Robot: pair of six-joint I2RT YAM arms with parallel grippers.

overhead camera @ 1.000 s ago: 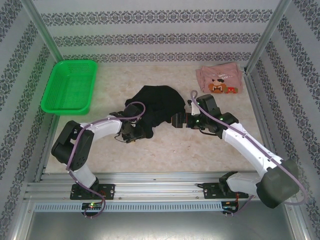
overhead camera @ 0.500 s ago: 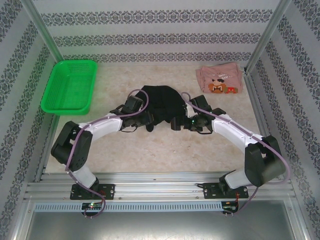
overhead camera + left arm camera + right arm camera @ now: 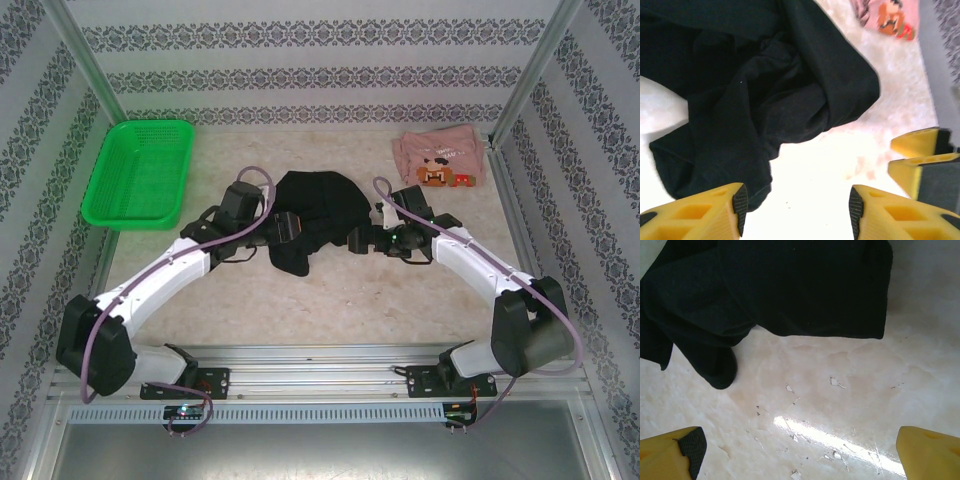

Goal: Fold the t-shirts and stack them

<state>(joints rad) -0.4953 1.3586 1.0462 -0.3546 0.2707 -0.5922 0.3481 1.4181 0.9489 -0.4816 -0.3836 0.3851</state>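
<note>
The black t-shirt lies crumpled in a dark, creased heap in the middle of the surface, its folds bunched and one lobe trailing toward my bases. My left end effector is open at its left edge. My right end effector is spread wide just beside its right edge. The pink t-shirt sits rumpled in the far right corner, print up, well apart.

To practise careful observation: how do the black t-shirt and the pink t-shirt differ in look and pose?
The black t-shirt is plain; the pink t-shirt bears a brown-and-orange cartoon print. The black one lies crumpled in the middle; the pink one lies flatter, print up, at the far right corner. The black one spreads wider. Both rest on the table.
</note>
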